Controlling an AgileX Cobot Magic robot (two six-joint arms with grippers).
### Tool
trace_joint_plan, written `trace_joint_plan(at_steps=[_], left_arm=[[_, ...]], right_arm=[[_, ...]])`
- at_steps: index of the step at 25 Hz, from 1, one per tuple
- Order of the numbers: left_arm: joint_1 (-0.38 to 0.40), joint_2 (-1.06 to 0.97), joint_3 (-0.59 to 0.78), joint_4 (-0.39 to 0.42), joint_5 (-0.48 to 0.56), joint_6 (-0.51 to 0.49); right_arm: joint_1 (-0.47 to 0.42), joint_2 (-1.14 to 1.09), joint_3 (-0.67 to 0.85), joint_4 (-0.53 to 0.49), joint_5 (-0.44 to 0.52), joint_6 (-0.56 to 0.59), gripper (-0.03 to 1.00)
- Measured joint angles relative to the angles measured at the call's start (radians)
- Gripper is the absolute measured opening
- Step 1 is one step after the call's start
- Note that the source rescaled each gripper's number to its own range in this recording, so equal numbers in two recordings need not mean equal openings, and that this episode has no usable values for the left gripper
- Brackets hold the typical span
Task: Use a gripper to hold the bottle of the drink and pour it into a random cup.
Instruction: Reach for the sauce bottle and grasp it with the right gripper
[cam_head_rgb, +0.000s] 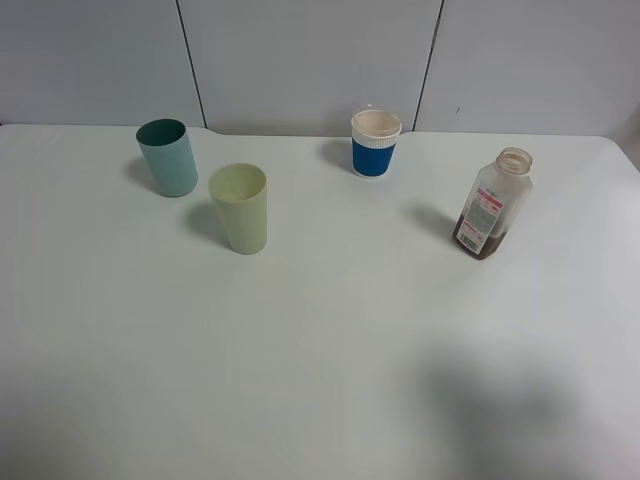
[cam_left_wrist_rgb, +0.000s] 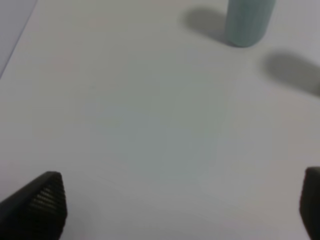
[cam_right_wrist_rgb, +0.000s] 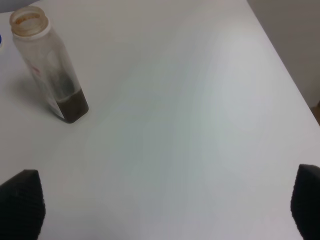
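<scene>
Bottle (cam_head_rgb: 492, 205) stands on its base on the desk (cam_head_rgb: 320, 350), on the right side in the high view. Mouth is uncapped. Dark brown liquid fills only the lowest part, and a white-and-pink label sits on the clear wall above it. It stands free of the cups and of both grippers.

Cups: three, all upright, none touching another.
- Teal cup (cam_head_rgb: 168, 157): far left, toward the back edge.
- Yellow-green cup (cam_head_rgb: 240, 208): just beside the teal one, a little forward and to its right, with a gap between them.
- Blue cup (cam_head_rgb: 375, 143): white rim, near the back edge at about the middle, well apart from the yellow-green cup and from the bottle. Cannot tell what any cup holds.

Left gripper (cam_left_wrist_rgb: 180, 205): fingers (cam_left_wrist_rgb: 45, 202) spread wide, tips at opposite edges of the wrist view, only bare desk between them, gripping nothing. The lower part of the teal cup shows ahead, well apart.

Right gripper (cam_right_wrist_rgb: 165, 205): fingers (cam_right_wrist_rgb: 20, 202) likewise wide, nothing held. The bottle stands ahead and off to one side, well apart from either tip.
</scene>
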Motion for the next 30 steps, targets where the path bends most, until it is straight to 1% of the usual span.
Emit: trace_joint_plan(at_steps=[30], left_arm=[[0.000,0.000,0.000,0.000,0.000,0.000]], right_arm=[[0.000,0.000,0.000,0.000,0.000,0.000,1.00]])
